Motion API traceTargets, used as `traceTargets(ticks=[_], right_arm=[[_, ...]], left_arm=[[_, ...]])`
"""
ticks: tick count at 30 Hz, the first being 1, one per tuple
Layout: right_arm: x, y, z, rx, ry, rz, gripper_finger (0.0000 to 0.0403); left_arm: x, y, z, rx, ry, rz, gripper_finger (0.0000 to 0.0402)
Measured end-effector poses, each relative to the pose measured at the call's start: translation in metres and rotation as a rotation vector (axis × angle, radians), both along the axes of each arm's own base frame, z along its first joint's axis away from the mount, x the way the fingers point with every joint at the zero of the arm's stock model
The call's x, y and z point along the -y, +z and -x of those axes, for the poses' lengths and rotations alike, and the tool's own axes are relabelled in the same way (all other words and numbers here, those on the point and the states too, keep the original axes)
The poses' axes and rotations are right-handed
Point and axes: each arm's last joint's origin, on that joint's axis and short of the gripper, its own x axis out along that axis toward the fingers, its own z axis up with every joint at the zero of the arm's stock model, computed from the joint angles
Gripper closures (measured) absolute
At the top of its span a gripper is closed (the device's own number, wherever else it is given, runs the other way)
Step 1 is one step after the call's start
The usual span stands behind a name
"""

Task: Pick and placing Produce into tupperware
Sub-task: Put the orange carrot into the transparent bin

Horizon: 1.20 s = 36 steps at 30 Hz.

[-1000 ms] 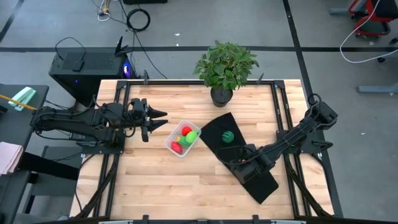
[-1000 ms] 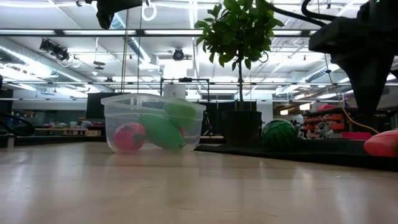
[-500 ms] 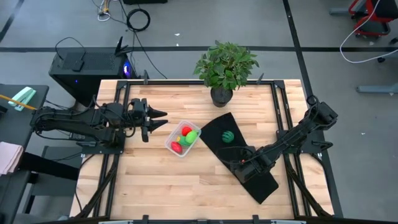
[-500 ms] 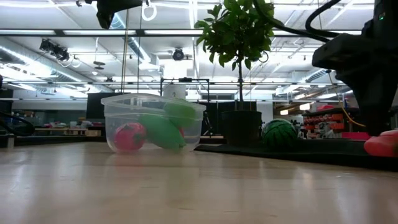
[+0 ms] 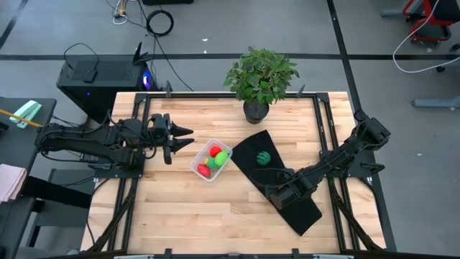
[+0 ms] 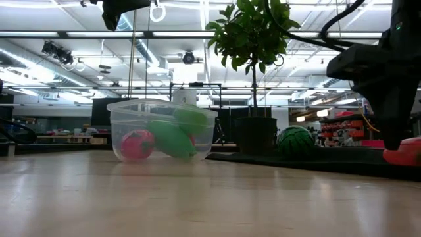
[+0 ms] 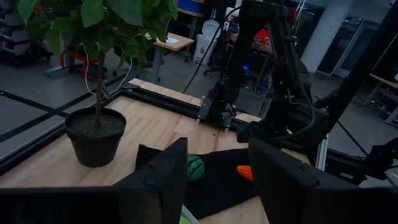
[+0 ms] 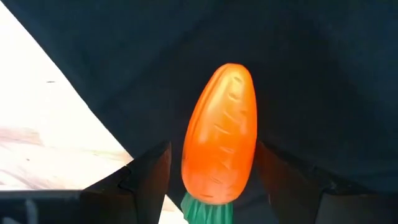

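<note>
Overhead, my right gripper [image 5: 280,193] sits low on the black mat [image 5: 305,212]; the clear tupperware [image 5: 210,160] holds about four pieces, two red, two green. Level across, one striped round melon [image 6: 295,141] rests on the mat. Wrist-close, my spread fingers [image 8: 146,177] flank one smooth, ridged orange carrot [image 8: 220,134], possibly untouched. My left gripper [image 5: 175,139] hangs open beside the tupperware.

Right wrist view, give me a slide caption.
Right end effector open around the orange carrot on the black mat.
</note>
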Motion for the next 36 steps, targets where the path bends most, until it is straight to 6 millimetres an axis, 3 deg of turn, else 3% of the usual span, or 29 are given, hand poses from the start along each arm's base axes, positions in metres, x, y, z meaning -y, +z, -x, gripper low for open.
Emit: traceTargets(ticks=[9, 25, 36], right_arm=[[0.0016, -0.0032, -0.0003, 0.009, -0.001, -0.009, 0.0167], [0.0016, -0.0031, -0.0003, 0.011, 0.036, -0.001, 0.0221], [0.0017, -0.0031, -0.0002, 0.011, 0.056, 0.003, 0.0224]], left_arm=[[0.0000, 0.0001, 0.0000, 0.000, 0.000, 0.000, 0.0227], [0.0000, 0.0001, 0.0000, 0.000, 0.000, -0.001, 0.0224], [0.0000, 0.0001, 0.0000, 0.000, 0.000, -0.003, 0.0225]])
